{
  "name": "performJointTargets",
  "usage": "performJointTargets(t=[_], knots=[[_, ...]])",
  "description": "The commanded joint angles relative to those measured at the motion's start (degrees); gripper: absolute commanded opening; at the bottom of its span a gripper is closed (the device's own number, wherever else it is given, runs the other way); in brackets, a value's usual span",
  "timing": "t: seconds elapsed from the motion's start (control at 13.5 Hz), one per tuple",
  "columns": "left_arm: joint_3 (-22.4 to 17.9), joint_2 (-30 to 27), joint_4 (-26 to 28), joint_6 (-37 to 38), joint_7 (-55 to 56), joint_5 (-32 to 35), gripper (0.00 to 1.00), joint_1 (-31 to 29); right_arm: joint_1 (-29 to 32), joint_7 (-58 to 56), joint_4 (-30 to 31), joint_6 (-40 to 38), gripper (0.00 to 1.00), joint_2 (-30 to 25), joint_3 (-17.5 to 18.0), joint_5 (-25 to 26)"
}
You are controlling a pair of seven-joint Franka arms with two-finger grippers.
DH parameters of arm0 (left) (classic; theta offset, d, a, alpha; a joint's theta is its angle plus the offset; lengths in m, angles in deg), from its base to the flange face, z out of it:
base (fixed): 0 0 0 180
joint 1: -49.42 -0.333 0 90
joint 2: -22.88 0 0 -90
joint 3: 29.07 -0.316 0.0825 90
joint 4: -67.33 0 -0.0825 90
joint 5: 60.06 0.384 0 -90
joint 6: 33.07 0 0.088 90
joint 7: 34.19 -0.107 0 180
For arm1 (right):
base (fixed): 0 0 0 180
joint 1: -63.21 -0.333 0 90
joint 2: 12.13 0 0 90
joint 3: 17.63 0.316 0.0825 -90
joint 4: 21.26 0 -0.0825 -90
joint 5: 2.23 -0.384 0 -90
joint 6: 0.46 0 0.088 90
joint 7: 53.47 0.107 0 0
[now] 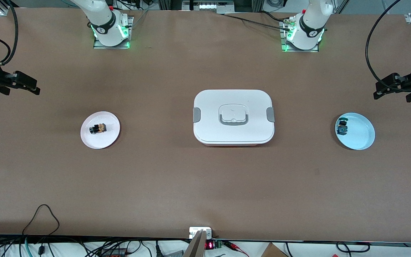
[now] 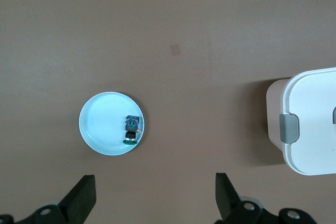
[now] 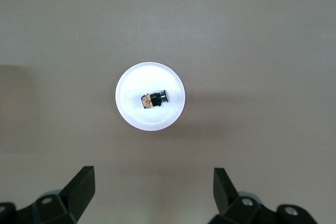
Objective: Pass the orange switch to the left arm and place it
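Brown table (image 1: 205, 185) is carrying the box (image 1: 233, 117) between the orange switch (image 1: 97, 129) and blue switch (image 1: 342, 127); left gripper (image 1: 387, 90) and right gripper (image 1: 25, 84) are hanging spread wide, empty.

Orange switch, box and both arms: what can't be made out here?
- Orange switch: too small in all views to read markings.
- Box: cut off by the left wrist view's edge; contents hidden by its lid.
- Arms: front view's edges cut off their middle links.
- Right end effector, left end effector: bodies cut off by the frame edge.

the large white rounded lidded box (image 1: 233, 117) stands mid-worktop between the two plates; bare brown worktop (image 1: 205, 189) lies all around it.
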Motion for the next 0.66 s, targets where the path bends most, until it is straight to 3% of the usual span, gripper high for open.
performJointTargets(t=[0.0,0.59], knots=[[0.0,0.8,-1.6,0.6,0.2,1.7,1.0,0.3,-0.2,1.1,-0.6,-1.1,1.0,-0.4,0.1,0.3],[-0.2,0.8,-1.4,1.4,0.2,1.7,1.0,0.1,-1.1,0.8,-1.3,-1.1,1.0,2.0,0.2,0.8]])
